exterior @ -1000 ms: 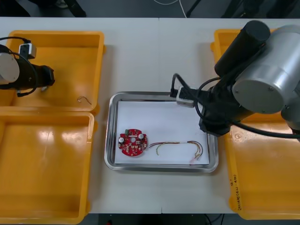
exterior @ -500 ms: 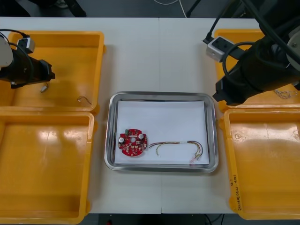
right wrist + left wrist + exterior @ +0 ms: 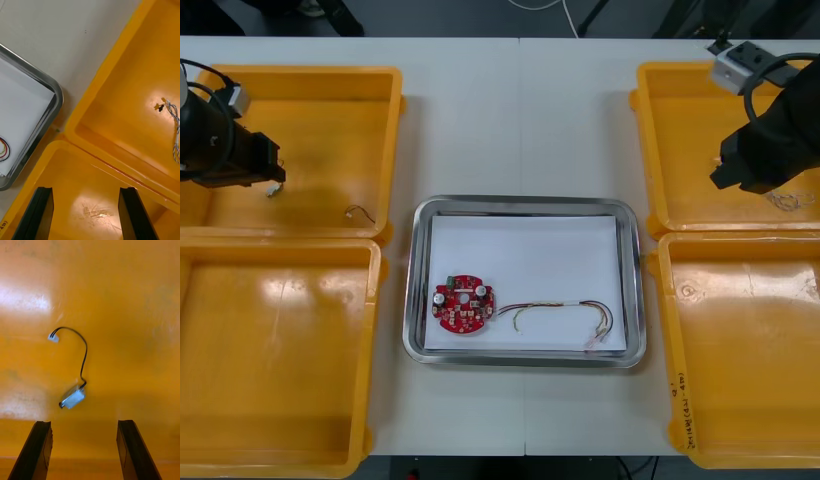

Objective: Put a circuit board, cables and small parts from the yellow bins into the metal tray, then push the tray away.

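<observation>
The table [image 3: 520, 110] carries four yellow bins [image 3: 392, 150], two on each side of the metal tray [image 3: 525, 203], which sits in the middle, probably so that either arm can drop things into it. Left of the tray and farther back, the left tool [image 3: 84, 422] hangs over a bin floor with its fingers spread wide and nothing held, lined up on the black cable [image 3: 83, 360] lying just ahead of them, seemingly ready for a pick. Right of the tray and farther back, the right tool [image 3: 86, 188] is likewise wide open and empty above the bins, with a twisted blue and white cable [image 3: 175, 123] resting in the bin beyond its fingers. Inside the tray's near half lie the circuit board [image 3: 464, 305] and, just beside it, the red and yellow cable [image 3: 565, 310], so the remaining cables and small parts look to be what is left
</observation>
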`<control>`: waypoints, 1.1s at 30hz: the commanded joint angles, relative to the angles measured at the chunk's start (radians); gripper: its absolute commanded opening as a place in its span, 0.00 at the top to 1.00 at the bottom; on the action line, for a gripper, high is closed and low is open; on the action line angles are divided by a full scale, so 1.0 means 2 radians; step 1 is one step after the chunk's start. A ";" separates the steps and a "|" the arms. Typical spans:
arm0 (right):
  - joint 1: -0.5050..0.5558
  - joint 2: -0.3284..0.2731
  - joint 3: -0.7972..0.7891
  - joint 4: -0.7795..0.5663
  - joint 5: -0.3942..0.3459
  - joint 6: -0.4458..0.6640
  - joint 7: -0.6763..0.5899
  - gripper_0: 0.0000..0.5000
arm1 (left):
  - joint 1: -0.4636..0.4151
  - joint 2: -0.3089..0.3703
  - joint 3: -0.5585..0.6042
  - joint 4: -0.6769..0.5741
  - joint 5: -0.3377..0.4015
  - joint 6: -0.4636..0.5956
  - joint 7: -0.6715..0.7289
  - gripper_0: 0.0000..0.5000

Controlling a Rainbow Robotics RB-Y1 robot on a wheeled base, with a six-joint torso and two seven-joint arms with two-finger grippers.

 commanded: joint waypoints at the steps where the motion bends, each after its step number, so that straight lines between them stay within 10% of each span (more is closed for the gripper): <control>1: -0.020 -0.042 -0.027 0.023 0.000 0.002 0.013 0.00 | -0.022 0.034 0.012 -0.028 -0.001 0.043 -0.050 0.00; 33: -0.020 -0.062 -0.062 0.251 0.057 -0.075 0.123 0.00 | 0.010 0.003 -0.013 0.011 -0.009 -0.084 -0.049 0.00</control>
